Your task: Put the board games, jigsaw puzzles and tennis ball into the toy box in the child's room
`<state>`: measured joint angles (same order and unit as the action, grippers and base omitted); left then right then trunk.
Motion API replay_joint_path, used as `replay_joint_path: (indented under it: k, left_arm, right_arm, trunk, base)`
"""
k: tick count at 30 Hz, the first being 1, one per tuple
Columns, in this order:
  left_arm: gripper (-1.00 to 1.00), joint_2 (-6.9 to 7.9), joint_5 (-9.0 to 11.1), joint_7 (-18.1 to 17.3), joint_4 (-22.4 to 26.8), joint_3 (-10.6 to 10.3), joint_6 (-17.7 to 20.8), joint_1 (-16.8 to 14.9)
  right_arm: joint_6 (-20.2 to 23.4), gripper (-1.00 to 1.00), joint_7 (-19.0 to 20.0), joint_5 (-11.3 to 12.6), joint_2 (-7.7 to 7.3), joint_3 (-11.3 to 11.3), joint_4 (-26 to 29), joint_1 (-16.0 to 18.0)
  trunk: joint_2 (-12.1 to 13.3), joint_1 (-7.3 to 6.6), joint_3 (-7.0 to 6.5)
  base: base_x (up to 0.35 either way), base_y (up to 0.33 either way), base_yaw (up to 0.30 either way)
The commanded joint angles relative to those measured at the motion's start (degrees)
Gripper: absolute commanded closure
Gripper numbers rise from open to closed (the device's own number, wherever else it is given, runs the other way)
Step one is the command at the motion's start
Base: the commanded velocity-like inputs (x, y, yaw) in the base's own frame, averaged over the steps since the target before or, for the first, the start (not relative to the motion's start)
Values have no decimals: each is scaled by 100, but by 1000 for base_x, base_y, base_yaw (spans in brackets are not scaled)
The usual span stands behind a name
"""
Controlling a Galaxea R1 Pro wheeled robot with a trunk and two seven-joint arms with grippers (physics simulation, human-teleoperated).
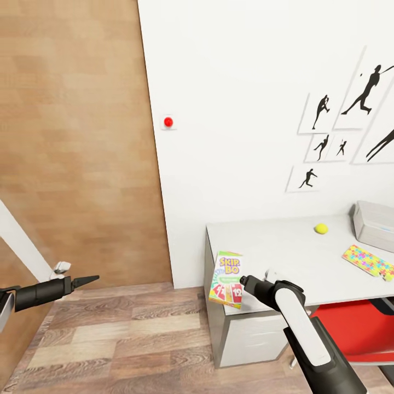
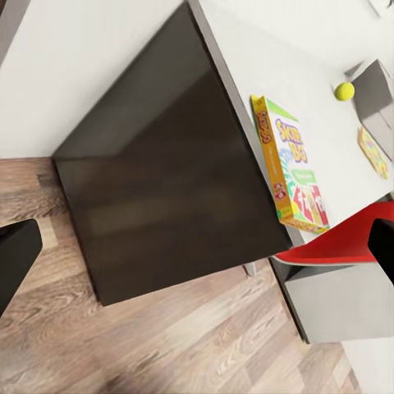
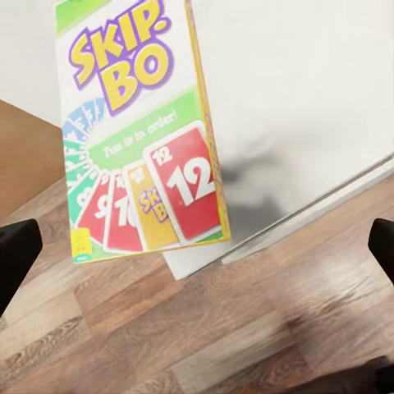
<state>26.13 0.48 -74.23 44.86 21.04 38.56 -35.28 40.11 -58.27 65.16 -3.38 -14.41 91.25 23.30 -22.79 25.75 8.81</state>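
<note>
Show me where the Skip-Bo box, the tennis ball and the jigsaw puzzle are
Skip-Bo box (image 1: 226, 278), head view, middle of its printed cover.
Tennis ball (image 1: 321, 229), head view, centre of the ball.
Jigsaw puzzle (image 1: 368, 259), head view, middle of the coloured sheet.

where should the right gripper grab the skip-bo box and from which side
Grip the Skip-Bo box at its near end, which seems to overhang the table corner. Come in level from the room side with the right gripper, one finger above, one below: the flat, thin box suits that pinch.
</note>
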Motion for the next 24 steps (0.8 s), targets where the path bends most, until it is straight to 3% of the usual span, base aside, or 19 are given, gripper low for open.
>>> replay_joint_path:
  k: [1, 11, 24]
  left_arm:
    - [-100, 0, 4, -19, 1, 5, 59, -5]
    - [-100, 9, 5, -32, 5, 30, 57, -5]
    - [-100, -5, 5, -38, 5, 17, 53, -5]
  right_arm:
    - [23, -100, -53, 41, -5, -8, 7, 6]
    - [23, -100, -53, 41, -5, -10, 7, 8]
    - [-9, -100, -52, 33, -4, -10, 7, 8]
  trunk:
    - [-13, 4, 12]
    - [-13, 4, 10]
    - [-13, 4, 10]
  base:
    - [0, 0, -38]
    - [0, 0, -124]
    - [0, 0, -12]
